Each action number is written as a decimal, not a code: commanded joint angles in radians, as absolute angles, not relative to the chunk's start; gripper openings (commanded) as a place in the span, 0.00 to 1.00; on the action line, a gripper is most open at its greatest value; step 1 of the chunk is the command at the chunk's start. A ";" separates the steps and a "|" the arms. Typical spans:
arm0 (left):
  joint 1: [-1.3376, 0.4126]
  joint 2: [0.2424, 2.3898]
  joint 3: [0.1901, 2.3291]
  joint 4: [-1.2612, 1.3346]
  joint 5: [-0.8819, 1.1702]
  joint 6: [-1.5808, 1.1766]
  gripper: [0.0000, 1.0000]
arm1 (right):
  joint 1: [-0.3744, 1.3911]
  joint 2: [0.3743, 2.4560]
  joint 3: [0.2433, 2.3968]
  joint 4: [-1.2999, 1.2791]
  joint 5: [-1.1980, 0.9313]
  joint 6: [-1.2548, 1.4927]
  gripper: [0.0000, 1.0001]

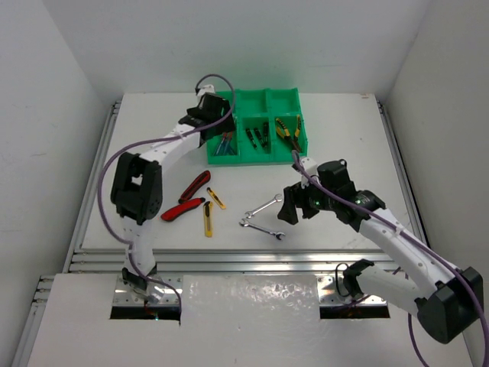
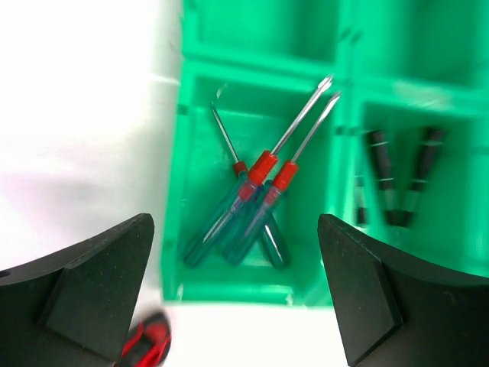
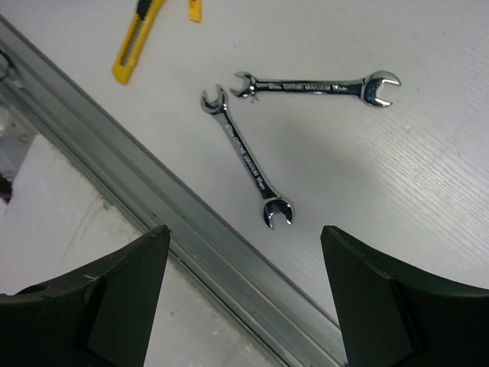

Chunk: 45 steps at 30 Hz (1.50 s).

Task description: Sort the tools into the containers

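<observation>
Screwdrivers [image 2: 260, 199], three, lay in the near-left compartment of the green tray [image 1: 263, 159], two tips slanting far-right, one far-left, under the spread left gripper [image 2: 233, 222]. Two wrenches [image 3: 246, 157] lay on the table [image 1: 344, 145] below the spread right gripper [image 3: 244, 229], fanning rightward. Knives [image 1: 183, 208] and box cutters [image 1: 207, 219] lay to their left.

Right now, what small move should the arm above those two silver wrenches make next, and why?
Probably lower the right claw onto the diagonal wrench ahead of it. The claw hangs open and empty, and both that wrench and the second wrench lie on the table, outside the green tray.
</observation>
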<state>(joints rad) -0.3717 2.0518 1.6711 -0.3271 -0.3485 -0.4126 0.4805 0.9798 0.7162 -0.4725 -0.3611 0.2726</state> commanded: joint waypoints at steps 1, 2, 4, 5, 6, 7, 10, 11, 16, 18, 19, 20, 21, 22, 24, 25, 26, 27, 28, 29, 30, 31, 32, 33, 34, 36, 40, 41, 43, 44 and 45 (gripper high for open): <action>-0.368 1.827 1.629 -0.249 -0.380 -0.428 0.87 | 0.529 1.026 0.744 -0.437 -0.227 0.301 0.81; -0.367 1.740 1.585 -0.247 -0.380 -0.426 0.88 | 0.563 1.054 0.750 -0.433 -0.201 0.302 0.81; -0.368 1.646 1.537 -0.278 -0.390 -0.429 0.89 | 0.597 1.097 0.788 -0.442 -0.140 0.287 0.81; -0.367 1.547 1.485 -0.302 -0.393 -0.460 0.90 | 0.623 1.124 0.807 -0.452 -0.120 0.263 0.81; -0.367 1.495 1.455 -0.348 -0.405 -0.477 0.91 | 0.632 1.176 0.824 -0.478 -0.101 0.250 0.81; -0.368 1.379 1.418 -0.373 -0.414 -0.503 0.93 | 0.638 1.202 0.856 -0.488 -0.082 0.238 0.81; -0.367 1.138 1.254 -0.442 -0.436 -0.597 1.00 | 0.656 1.278 0.897 -0.492 -0.086 0.183 0.81; -0.367 1.076 1.176 -0.468 -0.439 -0.612 1.00 | 0.663 1.296 0.910 -0.505 -0.095 0.146 0.81; -0.367 0.763 1.025 -0.547 -0.390 -0.473 1.00 | 0.696 1.500 1.034 -0.633 -0.092 0.054 0.78; -0.367 0.672 0.977 -0.551 -0.344 -0.389 1.00 | 0.731 1.563 1.049 -0.647 -0.113 0.031 0.76; -0.367 0.646 0.954 -0.546 -0.338 -0.368 1.00 | 0.748 1.580 1.048 -0.649 -0.115 0.031 0.76; -0.367 0.618 0.924 -0.528 -0.372 -0.359 1.00 | 0.767 1.598 1.046 -0.637 -0.097 0.034 0.76; -0.367 0.574 0.893 -0.519 -0.397 -0.360 1.00 | 0.782 1.620 1.051 -0.629 -0.092 0.038 0.76; -0.368 0.557 0.832 -0.503 -0.431 -0.371 1.00 | 0.808 1.667 1.055 -0.615 -0.092 0.046 0.75; -0.365 0.538 0.786 -0.492 -0.411 -0.387 1.00 | 0.828 1.719 1.081 -0.611 -0.065 0.063 0.73; -0.365 0.546 0.778 -0.492 -0.382 -0.379 1.00 | 0.842 1.767 1.091 -0.609 -0.064 0.074 0.71; -0.365 0.558 0.784 -0.492 -0.342 -0.370 1.00 | 0.848 1.788 1.106 -0.606 -0.049 0.078 0.70; -0.365 0.580 0.785 -0.491 -0.334 -0.359 1.00 | 0.851 1.805 1.112 -0.600 -0.045 0.087 0.69; -0.367 0.598 0.785 -0.486 -0.327 -0.354 1.00 | 0.851 1.836 1.120 -0.588 -0.040 0.089 0.68; -0.365 0.606 0.785 -0.489 -0.319 -0.353 0.99 | 0.851 1.864 1.124 -0.583 -0.035 0.090 0.67; -0.365 0.610 0.785 -0.489 -0.304 -0.350 0.99 | 0.851 1.864 1.129 -0.583 -0.029 0.092 0.67; -0.365 0.612 0.782 -0.483 -0.275 -0.348 0.99 | 0.851 1.888 1.132 -0.583 -0.029 0.092 0.66; -0.365 0.609 0.781 -0.480 -0.269 -0.345 0.98 | 0.851 1.902 1.137 -0.583 -0.031 0.092 0.66; -0.365 0.607 0.781 -0.479 -0.268 -0.344 0.98 | 0.851 1.913 1.138 -0.581 -0.040 0.094 0.64; -0.365 0.603 0.779 -0.479 -0.271 -0.345 0.98 | 0.851 1.924 1.140 -0.581 -0.057 0.091 0.62; -0.365 0.585 0.773 -0.471 -0.262 -0.342 0.98 | 0.851 1.968 1.153 -0.597 -0.071 0.095 0.46; -0.365 0.574 0.775 -0.472 -0.265 -0.342 0.98 | 0.854 1.980 1.134 -0.591 -0.058 0.120 0.29; -0.367 0.572 0.773 -0.472 -0.265 -0.342 0.98 | 0.857 1.977 1.128 -0.589 -0.026 0.126 0.28; -0.367 0.569 0.772 -0.472 -0.264 -0.341 0.98 | 0.873 1.967 1.108 -0.584 0.001 0.141 0.27; -0.367 0.568 0.772 -0.472 -0.261 -0.341 0.98 | 0.877 1.964 1.103 -0.578 0.049 0.147 0.26; -0.365 0.568 0.772 -0.471 -0.259 -0.339 0.98 | 0.882 1.963 1.095 -0.575 0.054 0.153 0.26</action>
<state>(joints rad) -0.3717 0.5739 0.7681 -0.5190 -0.2737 -0.3546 0.8604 1.9160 1.1576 -0.6071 -0.0017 0.1184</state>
